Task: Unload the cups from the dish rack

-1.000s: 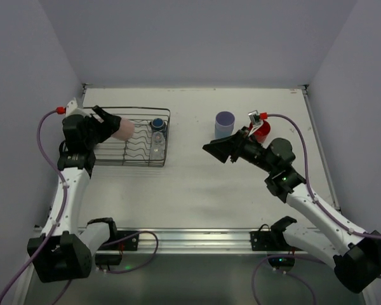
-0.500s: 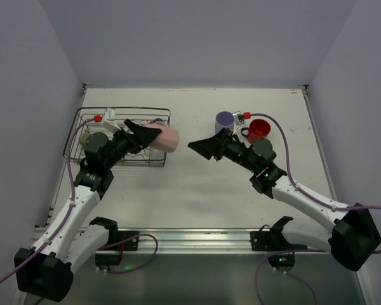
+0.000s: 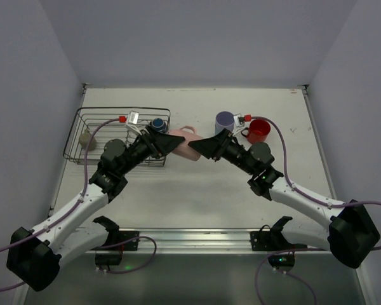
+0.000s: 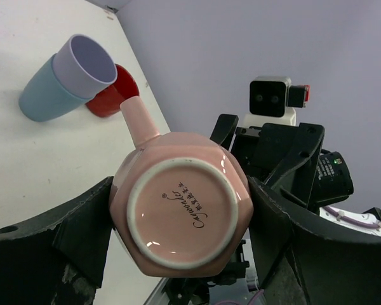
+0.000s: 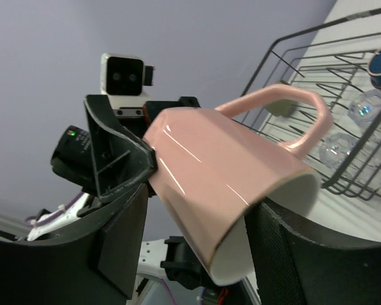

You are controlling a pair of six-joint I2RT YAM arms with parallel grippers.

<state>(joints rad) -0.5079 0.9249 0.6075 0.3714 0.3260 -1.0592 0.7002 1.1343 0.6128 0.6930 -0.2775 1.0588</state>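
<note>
- While I am looking down from the top camera, my left gripper (image 3: pixel 170 145) and right gripper (image 3: pixel 206 147) are meeting on the pale pink cup (image 3: pixel 187 141), which is hanging just right of the dish rack (image 3: pixel 76 136), outside it.
- The lavender tumbler (image 3: pixel 225 121) and red mug (image 3: pixel 259 130) are already standing on the table (image 3: pixel 178 190), well apart from the rack. The small blue cup (image 3: pixel 157 124) and olive-brown mug (image 3: pixel 85 138) are sitting inside it, so I am judging the job about half done.
- Through the left wrist camera, my left fingers (image 4: pixel 70 235) are clamping the pink cup's sides, its base facing me.
- Through the right wrist camera, my right fingers (image 5: pixel 114 241) are standing apart around the cup's open end. I cannot tell whether they are pressing. Behind it, the rack is also holding two clear glass pieces (image 5: pixel 362 108).
</note>
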